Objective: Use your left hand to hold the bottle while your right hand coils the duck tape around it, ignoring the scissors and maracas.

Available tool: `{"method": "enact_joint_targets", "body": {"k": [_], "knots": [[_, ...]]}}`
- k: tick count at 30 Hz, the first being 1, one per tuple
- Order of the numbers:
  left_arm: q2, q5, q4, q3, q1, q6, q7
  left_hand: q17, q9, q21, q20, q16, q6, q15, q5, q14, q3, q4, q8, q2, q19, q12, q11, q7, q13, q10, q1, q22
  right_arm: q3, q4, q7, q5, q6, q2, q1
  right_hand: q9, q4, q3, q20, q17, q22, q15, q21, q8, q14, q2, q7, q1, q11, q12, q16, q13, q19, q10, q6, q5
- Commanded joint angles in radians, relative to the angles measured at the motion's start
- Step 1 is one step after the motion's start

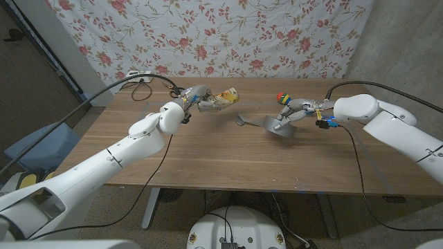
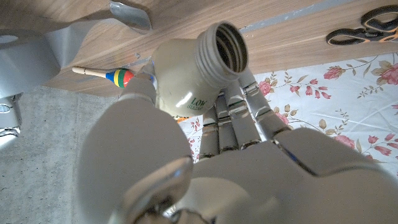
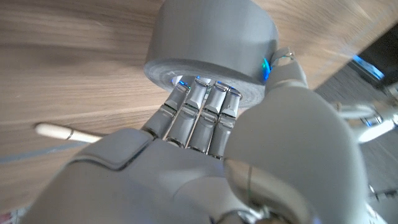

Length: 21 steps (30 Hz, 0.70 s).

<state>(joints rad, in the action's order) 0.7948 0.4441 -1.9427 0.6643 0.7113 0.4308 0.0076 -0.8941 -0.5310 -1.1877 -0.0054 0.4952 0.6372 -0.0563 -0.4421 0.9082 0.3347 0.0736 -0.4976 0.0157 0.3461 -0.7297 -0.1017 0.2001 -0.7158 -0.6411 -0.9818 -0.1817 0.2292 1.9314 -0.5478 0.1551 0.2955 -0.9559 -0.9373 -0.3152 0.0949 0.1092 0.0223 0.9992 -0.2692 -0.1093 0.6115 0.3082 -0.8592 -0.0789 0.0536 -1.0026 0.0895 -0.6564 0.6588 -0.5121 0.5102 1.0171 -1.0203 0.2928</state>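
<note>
- The bottle (image 1: 220,99) is off the table (image 1: 208,152), held in the air on its side in the left hand (image 1: 196,97); in the left wrist view its open threaded neck (image 2: 222,48) pokes out past the fingers (image 2: 242,112), which close around its body.
- The duck tape (image 3: 208,46), a grey roll, sits in the right hand (image 1: 299,114); the right wrist view shows the fingers (image 3: 199,115) reaching into the roll's core, so the hand grips it.
- A loose grey strip of tape (image 1: 259,122) runs from the roll toward the bottle side; whether its end touches the bottle, I cannot tell.
- A maraca (image 1: 284,98) with a coloured head lies just beyond the right fingers; the scissors (image 2: 364,28) lie on the table, well apart from the left fingers.
- Risks, as I judge them: the strip could fold onto itself or stick to the table if it sags while the hands are apart.
- The bottle may twist in the left fingers once tape tension pulls on it, since the neck end is unsupported.
- The right hand's circling could knock the nearby maraca.
</note>
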Motion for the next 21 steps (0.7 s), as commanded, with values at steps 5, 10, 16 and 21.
{"method": "enact_joint_targets", "body": {"k": [5,10,16,21], "knots": [[-0.015,-0.005,0.034,0.012,-0.021,-0.018,0.0,-0.005,-0.001,-0.007,0.001,-0.004,0.275,-0.155,-0.079,0.069,0.185,-0.187,0.002,-0.113,-0.006,0.0,0.255,-0.235,-0.116,-0.27,-0.105,-0.003,-0.02,-0.245,0.007,0.646,-0.239,0.111,0.034,-0.017,-0.022,0.027,-0.013,0.031,0.0,-0.097,0.016,0.006,0.004,0.271,0.003,-0.265,0.012,-0.018,0.016,-0.023,-0.001,0.02,-0.018,0.008],[-0.017,-0.008,0.042,0.011,-0.024,-0.022,0.002,-0.007,-0.002,-0.007,0.001,-0.006,0.276,-0.155,-0.08,0.07,0.185,-0.188,0.003,-0.113,-0.006,-0.001,0.255,-0.235,-0.12,-0.27,-0.106,-0.003,-0.006,-0.276,0.015,0.718,-0.252,0.147,0.059,-0.024,-0.016,0.037,-0.025,0.036,0.002,-0.093,0.027,0.008,-0.011,0.266,-0.004,-0.276,0.006,-0.027,0.021,-0.034,0.01,0.028,-0.021,0.01],[-0.016,-0.014,0.048,0.008,-0.023,-0.027,0.008,-0.008,-0.003,-0.007,0.001,-0.008,0.276,-0.155,-0.08,0.071,0.184,-0.188,0.004,-0.113,-0.006,0.001,0.254,-0.237,-0.122,-0.27,-0.108,-0.003,-0.011,-0.279,0.058,0.802,-0.249,0.189,0.067,-0.027,0.001,0.052,-0.055,0.043,0.004,-0.071,0.05,0.009,-0.049,0.254,-0.037,-0.294,-0.009,-0.04,0.034,-0.037,0.038,0.057,-0.03,0.012],[-0.016,-0.021,0.052,0.005,-0.021,-0.034,0.012,-0.01,-0.003,-0.007,0.001,-0.009,0.276,-0.155,-0.081,0.072,0.183,-0.188,0.005,-0.113,-0.006,0.003,0.255,-0.237,-0.124,-0.27,-0.109,-0.003,-0.015,-0.264,0.093,0.836,-0.261,0.211,0.074,-0.031,0.006,0.061,-0.064,0.043,0.006,-0.062,0.061,0.008,-0.067,0.248,-0.052,-0.296,-0.016,-0.041,0.032,-0.035,0.044,0.067,-0.03,0.012]]}}
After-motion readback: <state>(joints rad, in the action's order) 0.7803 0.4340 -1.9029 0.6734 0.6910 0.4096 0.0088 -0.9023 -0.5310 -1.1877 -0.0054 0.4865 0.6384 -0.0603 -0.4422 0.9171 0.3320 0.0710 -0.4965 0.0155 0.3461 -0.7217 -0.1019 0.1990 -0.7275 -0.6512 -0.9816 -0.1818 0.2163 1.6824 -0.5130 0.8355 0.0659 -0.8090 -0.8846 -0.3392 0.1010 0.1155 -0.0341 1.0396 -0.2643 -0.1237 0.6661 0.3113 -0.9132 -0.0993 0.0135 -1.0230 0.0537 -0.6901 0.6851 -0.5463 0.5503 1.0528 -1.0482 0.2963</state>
